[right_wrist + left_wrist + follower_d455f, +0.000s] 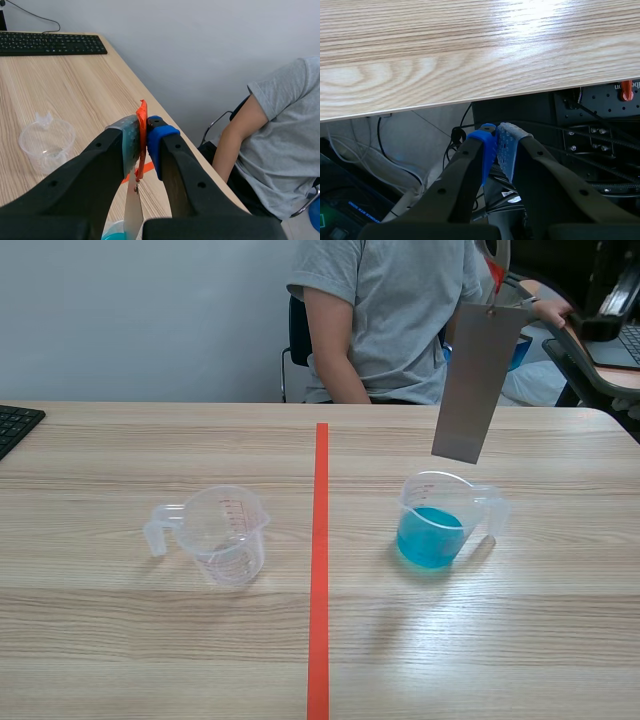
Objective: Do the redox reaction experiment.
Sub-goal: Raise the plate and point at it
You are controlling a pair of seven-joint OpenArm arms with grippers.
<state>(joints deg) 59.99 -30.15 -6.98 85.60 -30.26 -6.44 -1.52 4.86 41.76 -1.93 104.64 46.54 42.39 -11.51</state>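
Observation:
A grey metal strip [477,380] hangs tilted above a clear measuring cup holding blue liquid [440,520], its lower end just over the cup's rim. The strip hangs from an orange tag [142,135], and my right gripper [143,125] is shut on that tag, high above the table. Right of the red line stands the blue cup; left of it sits an empty clear measuring cup [222,533], also visible ahead of the right gripper [46,142]. My left gripper [496,145] is shut on nothing, below the table's near edge [470,97].
A person in a grey shirt [390,320] sits across the table. A black keyboard [15,425] lies at the far left corner. An orange-red tape line [319,560] splits the table. Cables and dark equipment lie under the table near the left gripper.

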